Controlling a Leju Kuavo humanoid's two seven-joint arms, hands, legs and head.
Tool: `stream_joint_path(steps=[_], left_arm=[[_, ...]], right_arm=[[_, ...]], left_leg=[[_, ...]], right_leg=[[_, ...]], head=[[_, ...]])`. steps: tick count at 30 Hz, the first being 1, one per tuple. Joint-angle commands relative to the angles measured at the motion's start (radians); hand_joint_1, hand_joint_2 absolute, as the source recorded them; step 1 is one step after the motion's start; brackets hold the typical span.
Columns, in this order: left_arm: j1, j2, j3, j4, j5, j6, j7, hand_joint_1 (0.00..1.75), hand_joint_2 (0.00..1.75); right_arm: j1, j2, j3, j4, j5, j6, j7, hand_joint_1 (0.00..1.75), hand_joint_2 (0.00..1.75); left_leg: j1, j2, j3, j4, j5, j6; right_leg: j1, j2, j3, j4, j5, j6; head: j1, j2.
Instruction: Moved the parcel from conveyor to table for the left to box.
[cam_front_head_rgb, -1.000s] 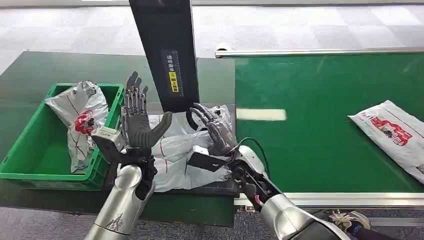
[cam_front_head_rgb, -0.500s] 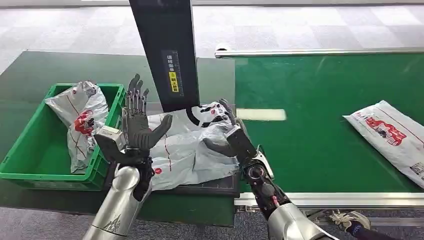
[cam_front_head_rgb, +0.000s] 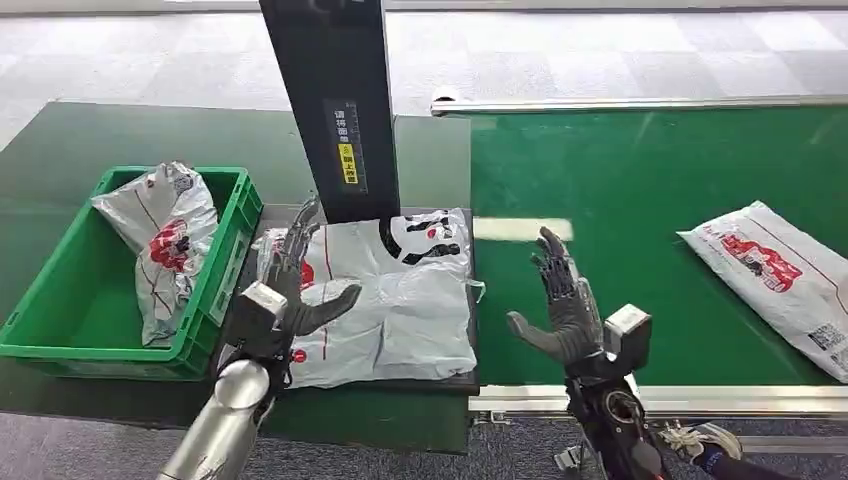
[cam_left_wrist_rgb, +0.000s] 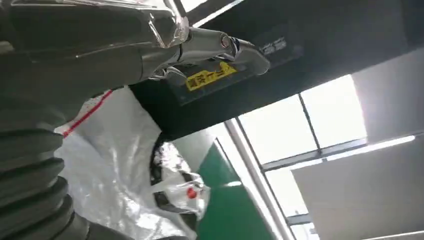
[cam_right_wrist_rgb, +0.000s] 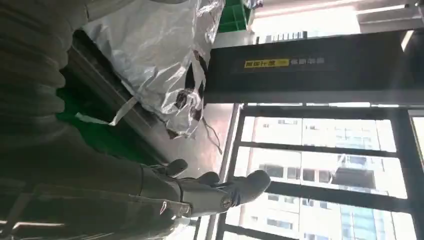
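Left hand: the left hand (cam_front_head_rgb: 290, 285) sits at lower left of centre in the head view, fingers spread and holding nothing, over the left edge of the parcel; whether it touches the plastic I cannot tell.
Right hand: the right hand (cam_front_head_rgb: 565, 310) is raised at lower right of centre, fingers spread apart and holding nothing, over the green conveyor (cam_front_head_rgb: 640, 220), apart from the parcel.
Parcel: the white plastic parcel (cam_front_head_rgb: 395, 300) lies flat at frame centre on the dark table plate (cam_front_head_rgb: 400, 383), just left of the conveyor edge.
Black post: a black post (cam_front_head_rgb: 330, 100) with a yellow label rises from the parcel's far edge.
Green box: the green box (cam_front_head_rgb: 60, 300) at left holds another white bag (cam_front_head_rgb: 165, 240).
Second parcel: a second parcel (cam_front_head_rgb: 775, 270) lies at the right on the conveyor.
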Motion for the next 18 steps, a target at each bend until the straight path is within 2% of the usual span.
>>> stream_joint_path(steps=[1,4,5,6,8,9,12,18], left_arm=[[0.018,0.049,-0.039,0.095,-0.107,-0.051,0.046,0.0,1.75],[0.003,0.047,-0.065,0.111,-0.189,-0.007,0.085,0.0,1.75],[-0.006,0.045,-0.083,0.127,-0.262,0.029,0.132,0.0,1.75],[-0.011,0.041,-0.091,0.146,-0.316,0.031,0.187,0.0,1.75],[-0.02,0.041,-0.099,0.174,-0.36,0.005,0.24,0.0,1.75],[-0.041,0.043,-0.121,0.214,-0.474,0.024,0.335,0.0,1.75],[-0.072,0.028,-0.121,0.268,-0.597,0.049,0.409,0.0,1.75],[-0.096,-0.006,-0.046,0.333,-0.667,0.079,0.428,0.0,1.75]], right_arm=[[0.265,0.044,-0.277,-0.289,0.03,-0.038,0.044,0.0,1.75],[0.275,0.078,-0.309,-0.29,0.022,-0.047,0.051,0.0,1.75],[0.284,0.098,-0.324,-0.287,0.038,-0.058,0.073,0.0,1.75],[0.292,0.106,-0.326,-0.291,0.096,-0.093,0.071,0.0,1.75],[0.298,0.121,-0.333,-0.289,0.104,-0.095,0.069,0.0,1.75],[0.295,0.139,-0.348,-0.287,0.103,-0.081,0.072,0.0,1.75],[0.288,0.16,-0.366,-0.296,0.121,-0.072,0.085,0.0,1.75],[0.258,0.19,-0.4,-0.243,0.091,-0.039,0.168,0.0,1.75]], left_leg=[[-0.001,-0.003,0.0,-0.001,0.001,0.0],[-0.001,-0.003,-0.001,-0.002,0.002,0.001],[-0.001,-0.002,-0.001,-0.001,0.001,0.0],[0.0,0.0,-0.001,-0.001,0.001,0.0],[0.0,-0.002,0.0,-0.002,0.001,0.0],[0.0,-0.002,-0.001,-0.002,0.002,0.0],[-0.001,-0.003,-0.002,-0.004,0.005,0.001],[0.0,0.0,0.0,-0.001,0.001,0.0]], right_leg=[[0.0,-0.003,0.001,-0.001,0.0,0.0],[-0.001,-0.003,0.0,-0.001,0.0,0.0],[0.0,-0.001,0.0,-0.001,0.0,0.0],[0.0,-0.001,0.0,0.0,0.0,0.0],[0.0,-0.003,0.001,-0.001,0.0,0.0],[0.0,-0.003,0.0,-0.001,0.001,0.0],[0.0,-0.003,-0.001,-0.003,0.003,-0.001],[0.0,-0.001,0.0,-0.001,0.001,0.0]], head=[[0.0,0.0],[0.0,0.0],[0.0,0.0],[0.0,0.0],[0.0,0.0],[0.0,0.0],[0.0,0.0],[0.0,0.0]])
